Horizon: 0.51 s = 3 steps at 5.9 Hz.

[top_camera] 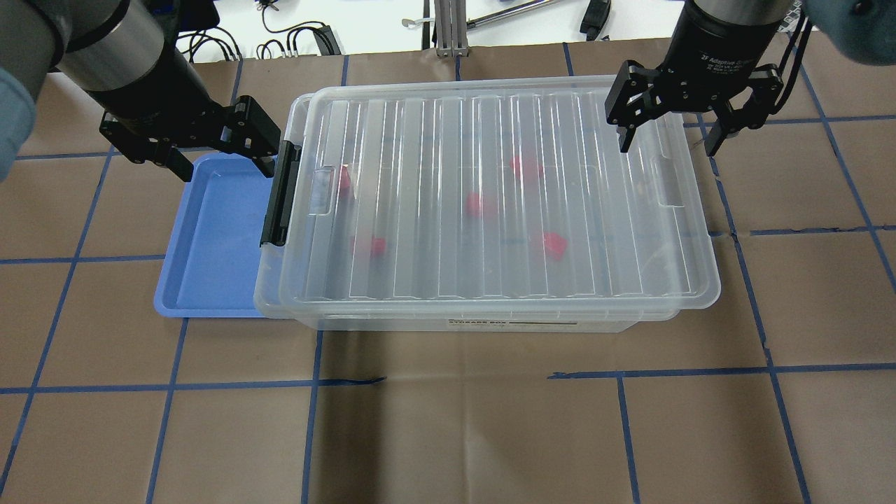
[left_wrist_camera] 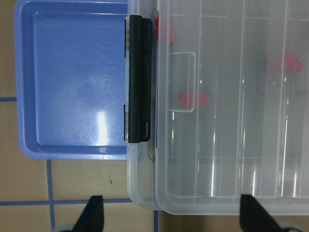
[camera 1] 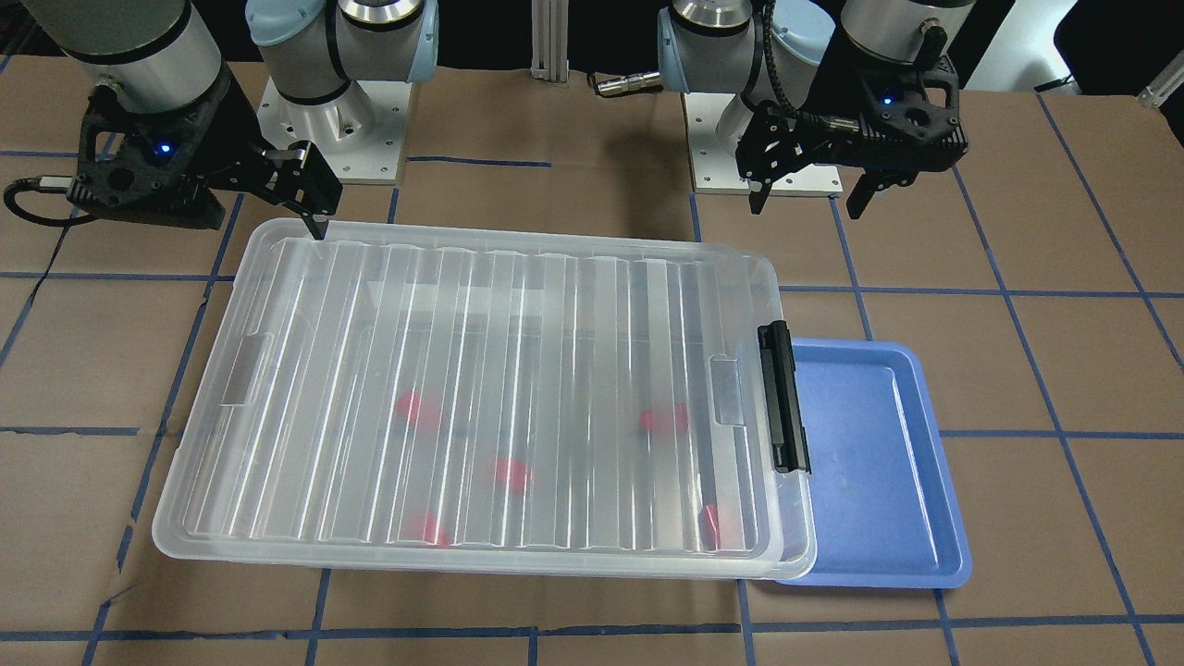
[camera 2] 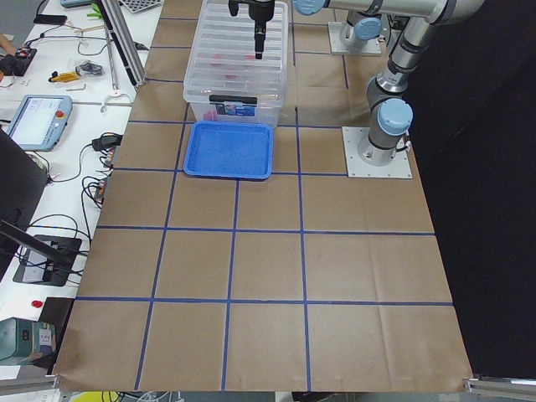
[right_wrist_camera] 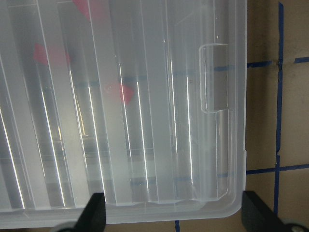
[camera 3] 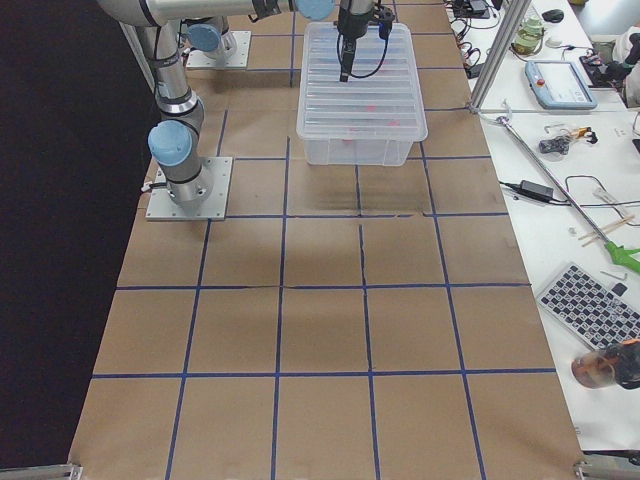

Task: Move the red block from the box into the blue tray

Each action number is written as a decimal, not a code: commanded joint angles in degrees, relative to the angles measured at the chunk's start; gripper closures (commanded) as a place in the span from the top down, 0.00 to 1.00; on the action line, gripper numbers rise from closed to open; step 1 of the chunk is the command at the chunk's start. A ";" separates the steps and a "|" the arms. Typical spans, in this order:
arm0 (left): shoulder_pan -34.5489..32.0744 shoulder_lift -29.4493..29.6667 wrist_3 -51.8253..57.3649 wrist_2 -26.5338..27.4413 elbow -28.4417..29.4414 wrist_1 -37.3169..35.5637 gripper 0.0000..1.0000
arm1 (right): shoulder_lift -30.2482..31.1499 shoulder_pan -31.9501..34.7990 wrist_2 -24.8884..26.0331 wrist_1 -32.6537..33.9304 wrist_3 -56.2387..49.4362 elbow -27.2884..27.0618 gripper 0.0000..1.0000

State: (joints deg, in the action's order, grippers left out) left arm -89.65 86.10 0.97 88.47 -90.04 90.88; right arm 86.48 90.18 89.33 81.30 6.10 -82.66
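- Five small bright red plastic blocks (top_camera: 553, 245) lie inside the large clear plastic box (top_camera: 490, 311), under its loose, shifted ribbed lid (top_camera: 434, 133). Seen from overhead, they are toward 4 o'clock of the left gripper (top_camera: 225, 168) and 8 o'clock of the right gripper (top_camera: 667, 148).
- Both grippers hover with fingers (top_camera: 623, 136) released, grasping nothing.
- The shallow light-blue plastic tray (top_camera: 210, 245) sits at the box's 9 o'clock, its edge under the black latch bar (top_camera: 278, 203).
- Bare brown paper bench (top_camera: 448, 420) lies at 6 o'clock.
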 commanded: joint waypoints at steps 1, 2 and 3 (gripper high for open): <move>0.00 0.03 0.09 0.04 -0.05 0.00 0.98 | 0.00 0.00 0.06 1.83 -0.12 -0.56 1.00; 0.00 -0.06 0.09 0.04 -0.05 0.00 0.98 | 0.00 0.00 0.15 1.93 -0.04 -0.74 1.00; 0.00 -0.06 0.09 0.04 -0.13 0.00 0.98 | -0.35 -0.09 0.06 2.28 -0.30 -0.57 1.00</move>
State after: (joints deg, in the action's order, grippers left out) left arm -89.65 86.07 1.05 88.50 -90.12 90.88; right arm 86.37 90.14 89.42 83.22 5.96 -83.27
